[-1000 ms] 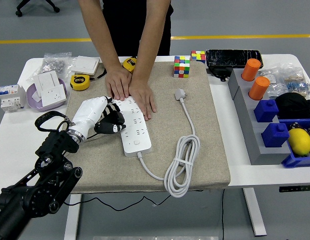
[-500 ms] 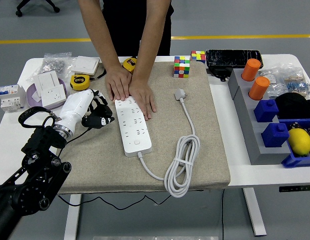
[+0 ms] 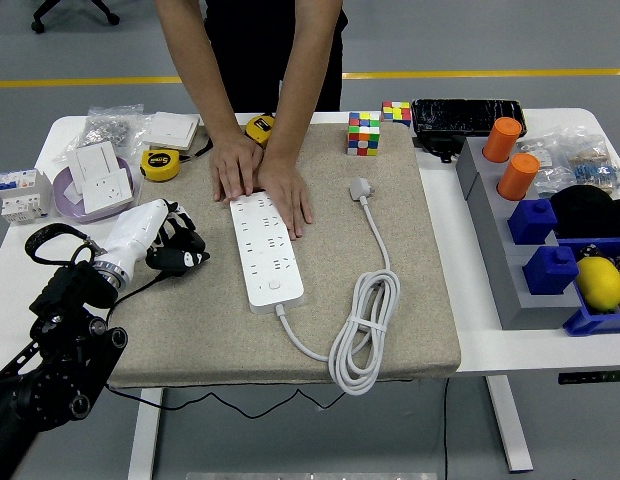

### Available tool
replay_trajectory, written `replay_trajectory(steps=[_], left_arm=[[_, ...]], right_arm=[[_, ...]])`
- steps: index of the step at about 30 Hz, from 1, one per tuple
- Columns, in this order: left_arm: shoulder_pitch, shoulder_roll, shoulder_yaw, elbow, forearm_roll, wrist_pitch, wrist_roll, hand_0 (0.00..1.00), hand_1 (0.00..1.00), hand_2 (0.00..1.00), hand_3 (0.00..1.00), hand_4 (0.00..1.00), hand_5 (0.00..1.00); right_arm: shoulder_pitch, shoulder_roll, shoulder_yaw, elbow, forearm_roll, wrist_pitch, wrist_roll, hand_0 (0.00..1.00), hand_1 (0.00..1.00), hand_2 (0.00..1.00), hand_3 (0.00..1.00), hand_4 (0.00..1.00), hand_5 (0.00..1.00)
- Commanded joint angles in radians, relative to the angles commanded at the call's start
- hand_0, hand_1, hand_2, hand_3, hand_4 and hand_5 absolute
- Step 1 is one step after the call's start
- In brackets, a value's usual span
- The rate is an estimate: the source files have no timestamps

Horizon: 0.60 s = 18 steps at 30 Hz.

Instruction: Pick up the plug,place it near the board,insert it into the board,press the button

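A white power strip point(image 3: 263, 248) lies lengthwise on the beige mat point(image 3: 410, 300), its button near the front end. Its white cable runs from the front end into a coil point(image 3: 363, 330), then up to the white plug point(image 3: 362, 188), which lies loose on the mat right of the strip. A person at the far side presses both hands point(image 3: 260, 180) on the strip's far end. My left hand point(image 3: 175, 248), white-backed with black fingers loosely curled, hovers left of the strip, apart from it and holding nothing.
Tape measures point(image 3: 160, 165), wall sockets and a purple dish point(image 3: 90, 190) sit at the back left. Two puzzle cubes point(image 3: 364, 132) and a black case point(image 3: 467, 116) stand at the back right corner of the mat. A grey rack with orange and blue blocks point(image 3: 530, 220) and a lemon point(image 3: 599, 282) fill the right side.
My left hand has drawn back leftward and toward me, off the power strip's side. The person's hands, the strip and the plug have stayed put.
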Motion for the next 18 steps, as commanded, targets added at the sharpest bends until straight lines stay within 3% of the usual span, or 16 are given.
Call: replay_trajectory(steps=[1, 6, 7, 14, 18], left_arm=[[0.002, -0.001, 0.004, -0.002, -0.036, -0.016, 0.003, 0.805, 0.925, 0.886, 0.879, 0.998, 0.998], [0.010, -0.008, 0.003, -0.016, -0.219, -0.022, -0.016, 0.805, 0.925, 0.886, 0.879, 0.998, 0.998], [0.013, -0.009, 0.000, -0.023, -0.252, -0.016, -0.024, 0.910, 0.998, 0.966, 0.957, 0.998, 0.998], [0.057, -0.033, -0.051, -0.125, -0.495, 0.073, -0.130, 0.904, 0.987, 0.941, 0.934, 0.998, 0.998], [0.094, -0.060, -0.070, -0.189, -0.658, 0.091, -0.175, 0.904, 0.987, 0.941, 0.934, 0.998, 0.998]], right_arm=[[0.001, 0.000, -0.003, 0.000, 0.004, 0.000, 0.001, 0.820, 0.720, 0.718, 0.761, 0.998, 0.998], [0.000, 0.002, 0.000, 0.000, 0.002, 0.000, 0.000, 0.820, 0.720, 0.718, 0.761, 0.998, 0.998], [-0.001, 0.002, 0.001, 0.000, 0.000, 0.000, 0.000, 0.822, 0.720, 0.719, 0.761, 0.998, 0.998], [-0.003, 0.003, 0.004, 0.000, 0.000, 0.000, -0.001, 0.822, 0.720, 0.719, 0.761, 0.998, 0.998], [-0.002, 0.005, 0.002, 0.000, 0.002, 0.000, 0.000, 0.822, 0.720, 0.719, 0.761, 0.998, 0.998]])
